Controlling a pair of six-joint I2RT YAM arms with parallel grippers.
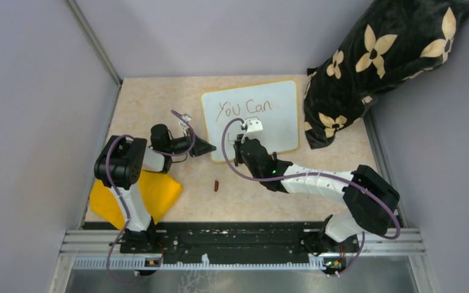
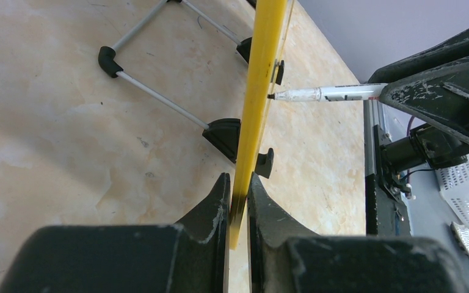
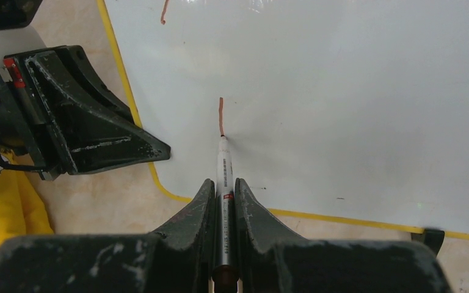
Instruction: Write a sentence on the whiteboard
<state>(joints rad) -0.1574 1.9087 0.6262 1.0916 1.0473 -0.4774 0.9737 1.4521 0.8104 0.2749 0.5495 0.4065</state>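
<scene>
Top view: the left arm is folded at the elbow near the table's left edge, forearm running right. The left gripper (image 1: 207,146) is clamped on the left edge of the whiteboard (image 1: 281,97). The right arm stretches from the near-right corner diagonally to the board's middle, with the right gripper (image 1: 246,141) pointing at its face. The board stands at the far centre of the table (image 1: 159,104), which is beige and marbled. It is glossy white, with rounded corners and a thin yellow frame. The sentence (image 1: 247,108) reads "You Can" so far, in thin dark handwriting on the upper half. A yellow cloth (image 1: 152,192) lies by the near-left corner and a black plush pillow (image 1: 378,61) with cream flowers sits at the far right.

Left wrist: the scuffed black fingers (image 2: 210,201) are pinched narrow on the yellow frame, seen edge-on. Grey wire legs (image 2: 159,97) with black feet rest on the table behind the board. The marker (image 2: 330,93), a white barrel, has its tip at the board face.

Right wrist: the jaws are closed tight on the marker barrel, which lies straight along the finger axis. The tip touches the board at the bottom of a short vertical reddish-brown stroke (image 3: 221,116), low on the left half.
</scene>
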